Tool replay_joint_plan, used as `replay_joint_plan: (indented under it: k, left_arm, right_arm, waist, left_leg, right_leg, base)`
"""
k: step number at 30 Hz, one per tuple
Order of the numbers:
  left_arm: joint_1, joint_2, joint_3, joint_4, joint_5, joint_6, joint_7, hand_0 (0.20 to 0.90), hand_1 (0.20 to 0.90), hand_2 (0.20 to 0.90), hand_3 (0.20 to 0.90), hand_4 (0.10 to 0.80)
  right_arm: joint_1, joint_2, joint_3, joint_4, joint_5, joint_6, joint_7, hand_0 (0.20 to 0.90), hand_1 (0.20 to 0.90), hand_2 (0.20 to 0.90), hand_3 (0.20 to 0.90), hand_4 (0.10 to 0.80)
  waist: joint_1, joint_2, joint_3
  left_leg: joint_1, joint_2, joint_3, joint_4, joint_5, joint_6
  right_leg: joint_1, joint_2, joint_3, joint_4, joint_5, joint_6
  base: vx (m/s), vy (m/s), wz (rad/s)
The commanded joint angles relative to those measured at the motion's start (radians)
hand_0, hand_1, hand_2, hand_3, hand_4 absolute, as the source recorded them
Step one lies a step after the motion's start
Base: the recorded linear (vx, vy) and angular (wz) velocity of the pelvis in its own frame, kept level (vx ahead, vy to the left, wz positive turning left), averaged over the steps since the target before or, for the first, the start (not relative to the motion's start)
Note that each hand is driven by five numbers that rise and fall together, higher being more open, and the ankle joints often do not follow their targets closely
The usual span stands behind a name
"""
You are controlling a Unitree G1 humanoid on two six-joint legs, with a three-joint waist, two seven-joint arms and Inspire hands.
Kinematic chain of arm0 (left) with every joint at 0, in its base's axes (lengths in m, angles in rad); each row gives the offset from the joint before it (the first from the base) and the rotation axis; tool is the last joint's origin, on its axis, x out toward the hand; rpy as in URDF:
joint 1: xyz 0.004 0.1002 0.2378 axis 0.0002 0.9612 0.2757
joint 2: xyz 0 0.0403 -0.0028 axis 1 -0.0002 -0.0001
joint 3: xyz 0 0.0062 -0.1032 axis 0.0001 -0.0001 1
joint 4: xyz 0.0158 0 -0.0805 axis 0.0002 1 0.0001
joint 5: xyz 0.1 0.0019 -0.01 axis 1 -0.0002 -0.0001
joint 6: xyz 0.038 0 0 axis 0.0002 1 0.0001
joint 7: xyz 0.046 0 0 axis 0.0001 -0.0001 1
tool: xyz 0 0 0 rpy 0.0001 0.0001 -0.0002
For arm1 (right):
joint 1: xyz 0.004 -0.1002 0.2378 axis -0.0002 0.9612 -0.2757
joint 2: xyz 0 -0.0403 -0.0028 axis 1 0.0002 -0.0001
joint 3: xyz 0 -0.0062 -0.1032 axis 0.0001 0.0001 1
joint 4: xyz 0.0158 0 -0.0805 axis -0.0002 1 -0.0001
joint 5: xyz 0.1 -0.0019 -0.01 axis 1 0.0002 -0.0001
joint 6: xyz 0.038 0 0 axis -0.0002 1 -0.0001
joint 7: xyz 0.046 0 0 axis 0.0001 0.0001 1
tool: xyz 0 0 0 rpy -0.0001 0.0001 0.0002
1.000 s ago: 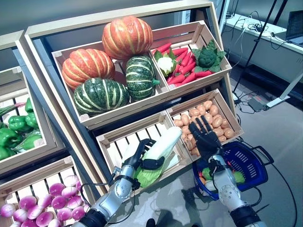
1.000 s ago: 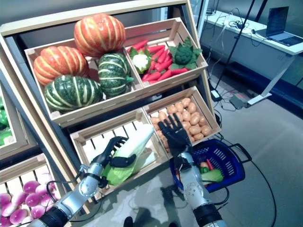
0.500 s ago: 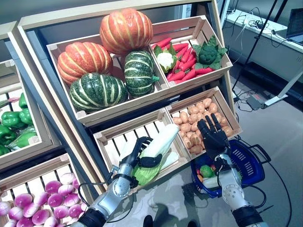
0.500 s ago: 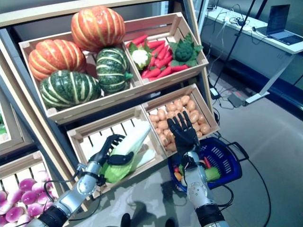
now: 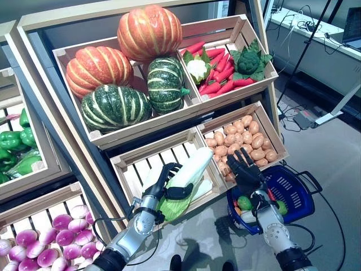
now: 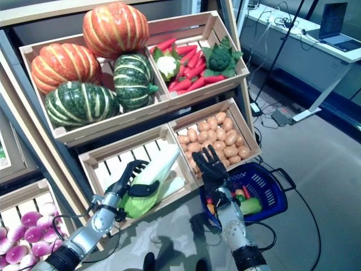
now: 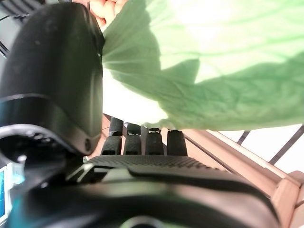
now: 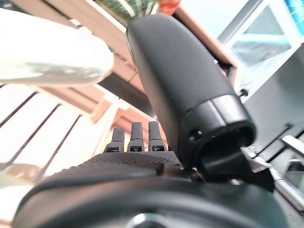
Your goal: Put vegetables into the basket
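4 pumpkins [image 5: 149, 31], 1 basket [image 5: 295, 192], maybe 2 cabbages [image 5: 189, 175].

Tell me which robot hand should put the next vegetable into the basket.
Left robot hand: its fingers already curl round the napa cabbage. The right robot hand is open and empty near the blue basket.

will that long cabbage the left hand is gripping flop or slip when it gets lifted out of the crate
The cabbage looks long, so its free pale end may sag or swing. Its smooth stalk could slip, though the left hand wraps it near the leafy end.
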Motion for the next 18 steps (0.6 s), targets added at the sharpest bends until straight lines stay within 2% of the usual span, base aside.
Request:
replay_joint_plan:
  k: [1, 11, 18]
  left_arm:
    - [-0.157, 0.018, 0.058, -0.091, 0.015, -0.143, 0.049, 0.300, 0.300, 0.300, 0.300, 0.400]
    - [-0.152, 0.016, 0.050, -0.099, 0.014, -0.166, 0.035, 0.300, 0.300, 0.300, 0.300, 0.400]
    - [-0.157, 0.013, 0.016, -0.118, -0.062, -0.207, -0.119, 0.300, 0.300, 0.300, 0.300, 0.400]
  right_arm:
    - [-0.076, -0.005, 0.023, -0.075, 0.045, -0.008, 0.079, 0.900, 0.900, 0.900, 0.900, 0.800]
    - [-0.086, 0.010, 0.075, -0.068, 0.070, 0.061, 0.152, 0.900, 0.900, 0.900, 0.900, 0.800]
    - [-0.103, 0.023, 0.104, -0.072, 0.090, 0.090, 0.213, 0.900, 0.900, 0.900, 0.900, 0.800]
  waist:
    - [0.011, -0.022, -0.038]
    - [0.020, -0.024, -0.042]
    - [0.023, -0.021, -0.045]
  left_leg:
    - [0.044, -0.001, -0.011, 0.003, -0.100, -0.004]
    - [0.044, -0.002, -0.017, 0.003, -0.099, -0.006]
    - [0.046, -0.003, -0.018, 0.003, -0.099, -0.006]
  right_leg:
    - [0.011, -0.039, -0.006, 0.044, 0.001, -0.011]
    - [0.014, -0.041, -0.009, 0.043, 0.001, -0.012]
    - [0.018, -0.043, -0.010, 0.041, 0.001, -0.010]
  base:
    - [0.000, 0.000, 0.00]
    - [0.000, 0.000, 0.00]
    - [0.000, 0.000, 0.00]
